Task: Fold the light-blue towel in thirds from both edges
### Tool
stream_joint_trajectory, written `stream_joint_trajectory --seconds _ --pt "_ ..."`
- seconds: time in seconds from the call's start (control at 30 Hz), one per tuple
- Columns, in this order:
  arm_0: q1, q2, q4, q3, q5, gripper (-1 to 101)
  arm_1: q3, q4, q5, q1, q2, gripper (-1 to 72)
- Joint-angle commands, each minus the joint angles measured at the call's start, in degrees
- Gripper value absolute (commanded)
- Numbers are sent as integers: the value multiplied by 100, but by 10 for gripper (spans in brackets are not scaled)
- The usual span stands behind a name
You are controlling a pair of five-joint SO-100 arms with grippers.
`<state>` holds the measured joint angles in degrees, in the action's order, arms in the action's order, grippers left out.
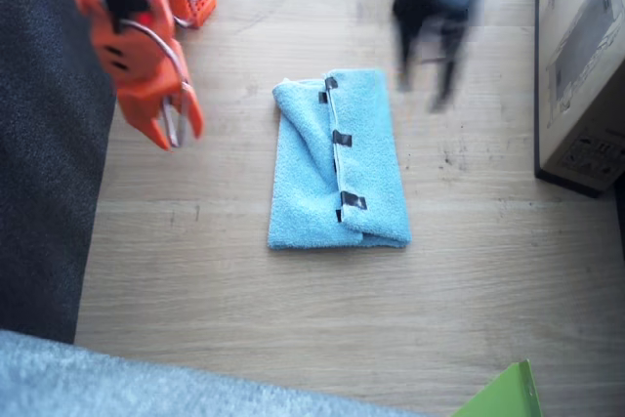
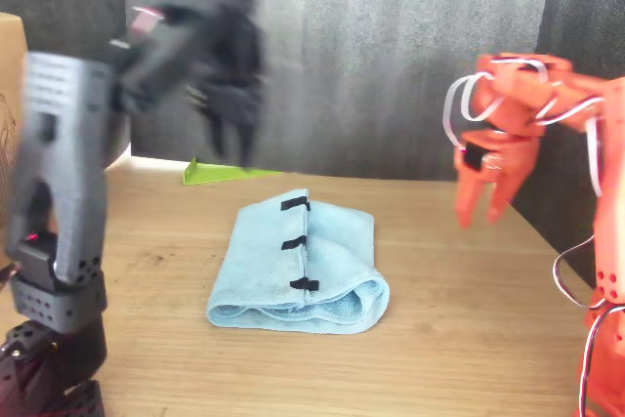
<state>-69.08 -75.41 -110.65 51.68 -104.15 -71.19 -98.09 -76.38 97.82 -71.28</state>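
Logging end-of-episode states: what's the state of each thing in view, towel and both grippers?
towel: folded, both sides over the middle, flat on the table, taped edge on top.
right gripper: raised beside the towel, holding nothing, fingers look slightly apart.
left gripper: raised off the towel, motion-blurred, fingers unreadable.
cardboard box: standing at the table's edge, apart from the towel.

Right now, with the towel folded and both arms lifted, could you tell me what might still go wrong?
1. The light-blue towel has a puffy, rumpled top flap with a bulging fold on the right arm's side; it may spring open.
2. The left gripper is motion-blurred above the towel's far corner; a low sweep could snag the taped edge.
3. The right gripper hangs beside the towel, apart from it; dropping inward might drag the fold.
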Motion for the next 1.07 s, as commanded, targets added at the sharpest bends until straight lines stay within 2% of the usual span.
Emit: stream_joint_trajectory --seconds 0.0,0.17,0.4,0.5,0.77,0.87,0.93,1.03 --pt "-1028 -1617 1187 2303 -79 263 -1354 791 26 -70 -1617 227" --pt "-1951 -3146 2909 5124 44 262 -3700 1740 220 -255 -3454 203" --pt "-2329 -4852 4386 7646 563 252 -5845 2549 264 -1046 -5186 141" --pt "-2303 -5933 4518 8446 712 248 -6328 2769 211 -1274 -5722 83" --pt "-2215 -8350 4351 10011 905 248 -7594 3261 -475 -905 -7550 113" --pt "-2312 -9571 4166 10538 870 146 -8024 3393 -562 -844 -8060 100" --pt "-2215 -10608 3656 10784 870 102 -8139 3340 -571 -888 -8376 84" --pt "-2197 -10661 3621 10802 861 22 -8306 3076 -562 -879 -8965 38"
